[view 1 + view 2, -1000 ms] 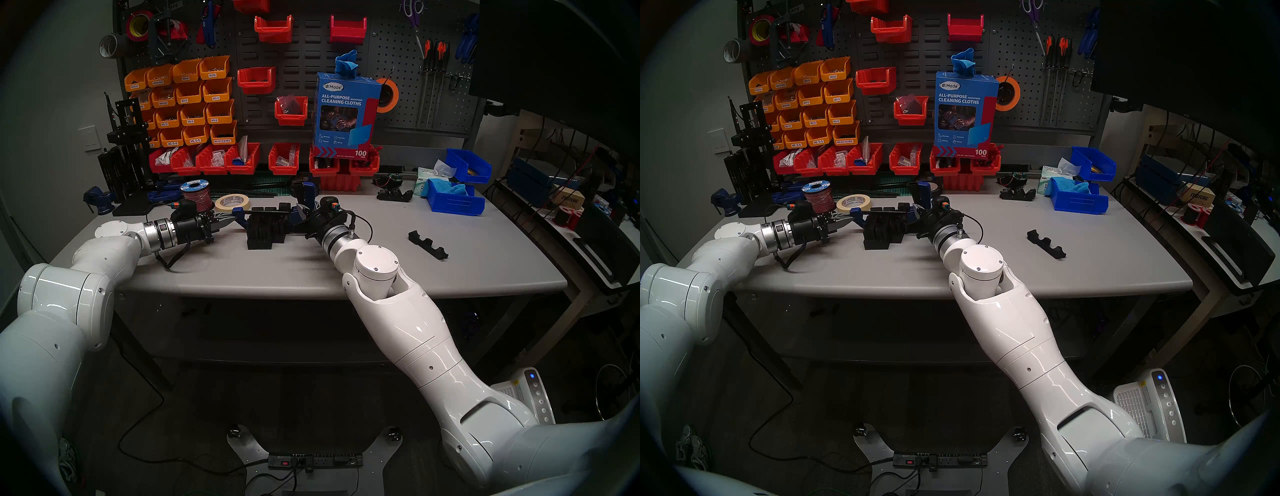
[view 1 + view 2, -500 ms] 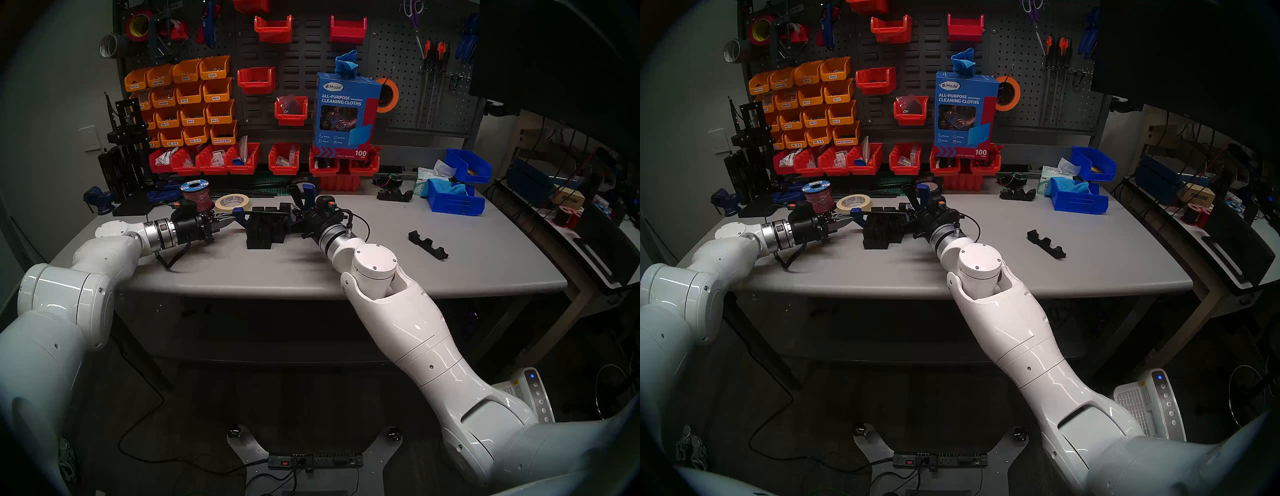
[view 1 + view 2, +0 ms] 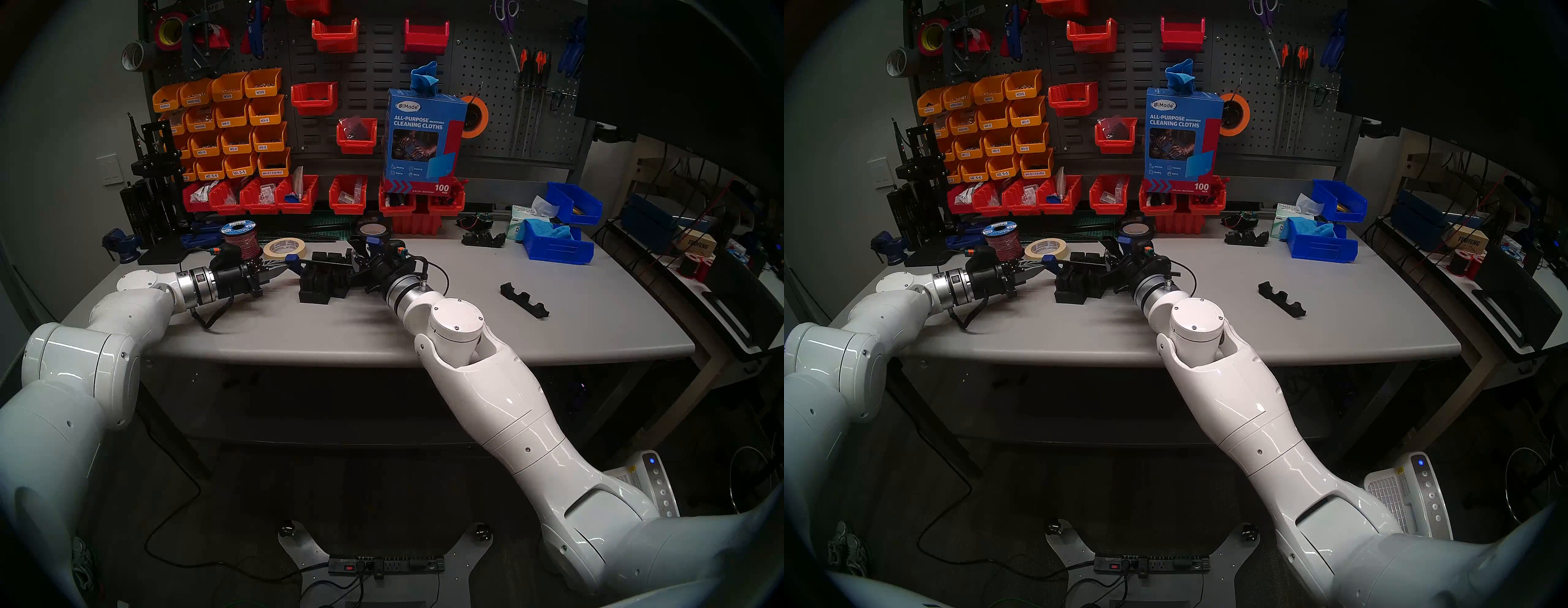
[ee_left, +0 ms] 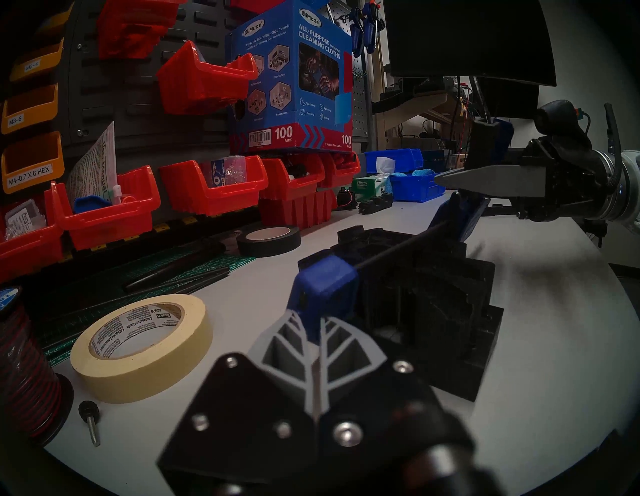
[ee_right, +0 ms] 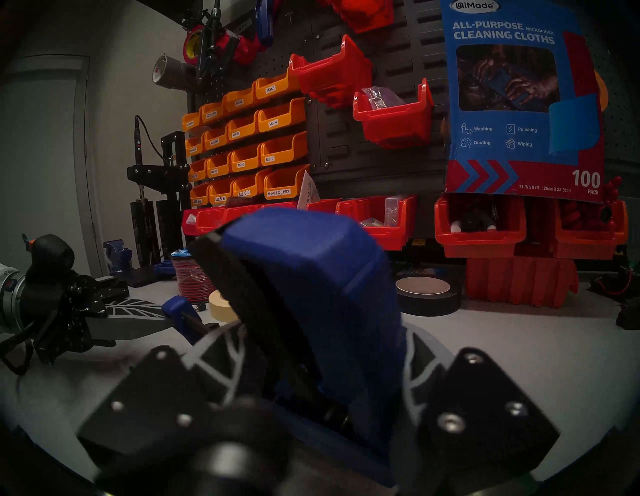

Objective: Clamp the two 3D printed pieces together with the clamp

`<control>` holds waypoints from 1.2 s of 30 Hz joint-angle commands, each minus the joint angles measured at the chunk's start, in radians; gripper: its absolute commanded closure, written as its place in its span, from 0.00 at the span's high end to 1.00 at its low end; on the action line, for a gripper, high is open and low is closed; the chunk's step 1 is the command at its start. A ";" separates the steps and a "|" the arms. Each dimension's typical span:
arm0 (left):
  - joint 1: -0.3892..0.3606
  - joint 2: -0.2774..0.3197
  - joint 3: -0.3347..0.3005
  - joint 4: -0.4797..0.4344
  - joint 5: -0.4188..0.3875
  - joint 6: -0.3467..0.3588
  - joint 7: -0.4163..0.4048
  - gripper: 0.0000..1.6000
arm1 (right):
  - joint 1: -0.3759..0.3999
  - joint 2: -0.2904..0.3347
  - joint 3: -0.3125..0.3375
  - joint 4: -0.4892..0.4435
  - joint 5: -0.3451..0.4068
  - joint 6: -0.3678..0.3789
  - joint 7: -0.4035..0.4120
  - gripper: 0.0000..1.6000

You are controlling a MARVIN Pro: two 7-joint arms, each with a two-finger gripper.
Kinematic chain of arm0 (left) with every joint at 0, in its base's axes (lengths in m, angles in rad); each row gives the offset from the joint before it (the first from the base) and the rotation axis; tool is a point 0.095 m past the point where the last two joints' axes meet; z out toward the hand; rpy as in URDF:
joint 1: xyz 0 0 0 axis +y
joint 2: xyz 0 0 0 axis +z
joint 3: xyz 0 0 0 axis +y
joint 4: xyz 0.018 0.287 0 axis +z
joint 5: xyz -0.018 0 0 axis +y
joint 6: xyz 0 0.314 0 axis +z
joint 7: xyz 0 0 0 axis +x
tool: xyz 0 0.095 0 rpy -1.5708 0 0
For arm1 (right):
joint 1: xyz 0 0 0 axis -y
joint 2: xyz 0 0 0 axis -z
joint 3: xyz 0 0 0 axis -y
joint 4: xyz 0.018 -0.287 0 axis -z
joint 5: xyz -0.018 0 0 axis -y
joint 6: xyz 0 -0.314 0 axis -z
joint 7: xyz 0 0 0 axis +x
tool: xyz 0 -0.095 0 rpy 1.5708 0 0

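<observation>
We have the quick bar clamp w/ thin black bar and blue plastic jaws (image 3: 326,264) lying across the top of the two matte black slotted 3D printed blocks (image 3: 323,283), which sit mid-left on the grey bench top (image 3: 466,322), touching each other, one slightly nearer than the other.

The left gripper (image 4: 313,332) is closed on the blue end jaw at the bar's left tip; in the left wrist view its grey ribbed fingers (image 4: 349,346) pinch the blue piece w/ almost no gap. The right gripper (image 5: 311,363) is wrapped around the blue-and-black trigger handle on the right end, fingers partly closed and filled by the handle; whether it presses the trigger we can't tell.

Risks as we judge them:
- The bar sits above the blocks, so the jaws may bite high on the posts, tipping or spreading the blocks rather than pulling them together.
- The blocks are loose on the bench; a sideways shove from either arm could slide or separate them.
- The left pinch is on a small blue tab, so it could slip if the right arm twists the handle.
- The cream masking tape roll (image 3: 284,248) and black tape roll (image 3: 373,231) are near, on the far side; a swing of the handle could knock them.
</observation>
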State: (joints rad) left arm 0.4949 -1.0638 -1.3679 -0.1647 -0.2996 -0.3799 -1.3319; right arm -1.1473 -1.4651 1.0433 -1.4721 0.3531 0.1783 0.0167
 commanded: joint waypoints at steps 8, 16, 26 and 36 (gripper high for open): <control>-0.052 -0.037 -0.005 -0.029 -0.007 0.000 -0.026 0.00 | 0.034 -0.027 -0.026 -0.022 0.009 0.000 0.026 0.00; -0.053 -0.037 -0.006 -0.028 -0.007 0.000 -0.027 0.00 | 0.035 -0.023 -0.021 -0.019 0.014 -0.001 0.022 0.00; -0.053 -0.037 -0.006 -0.027 -0.006 -0.001 -0.027 0.00 | 0.025 -0.012 -0.019 -0.036 0.022 -0.004 0.022 0.00; -0.054 -0.037 -0.007 -0.026 -0.006 -0.001 -0.028 0.00 | 0.012 0.000 -0.021 -0.060 0.026 -0.005 0.020 0.00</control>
State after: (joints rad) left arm 0.4857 -1.0672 -1.3739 -0.1647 -0.2992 -0.3810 -1.3266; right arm -1.1468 -1.4469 1.0372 -1.4781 0.3761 0.1799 0.0206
